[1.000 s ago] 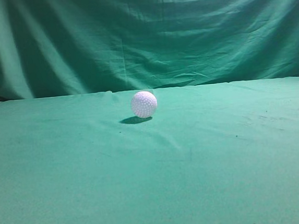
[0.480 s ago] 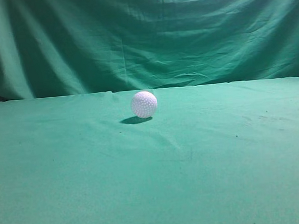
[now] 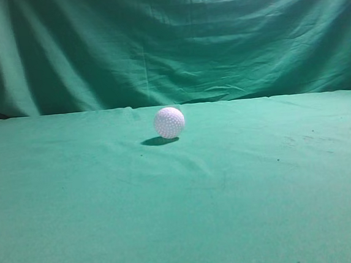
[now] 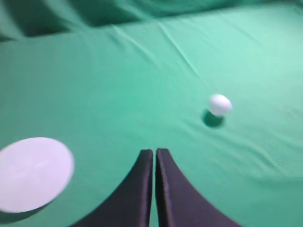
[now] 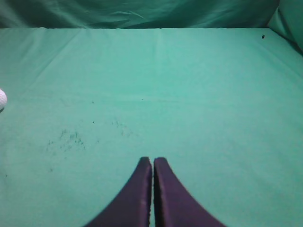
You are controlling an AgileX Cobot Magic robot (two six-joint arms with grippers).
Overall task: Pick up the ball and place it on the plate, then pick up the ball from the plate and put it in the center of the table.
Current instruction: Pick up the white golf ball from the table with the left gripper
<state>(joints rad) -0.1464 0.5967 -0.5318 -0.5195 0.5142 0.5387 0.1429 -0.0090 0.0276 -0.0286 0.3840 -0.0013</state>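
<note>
Both pairs of jaws are pressed together with nothing between them: the left gripper point(image 4: 155, 152) hangs above bare green cloth, its dark fingers point(image 4: 137, 189) meeting at a thin seam, and the right gripper point(image 5: 152, 161) does the same over its own side of the table point(image 5: 199, 94). Out past the left gripper, ahead and to its right, the ball point(image 4: 219, 104) sits on the cloth with a small shadow beside it, well apart from the fingertips. The white plate point(image 4: 33, 172) lies low on the left of that wrist view, well clear of the ball. From the right wrist only a sliver of the ball shows at the left edge. In the exterior view the ball point(image 3: 169, 122) rests alone near the middle, toward the back curtain point(image 3: 167, 40).
</note>
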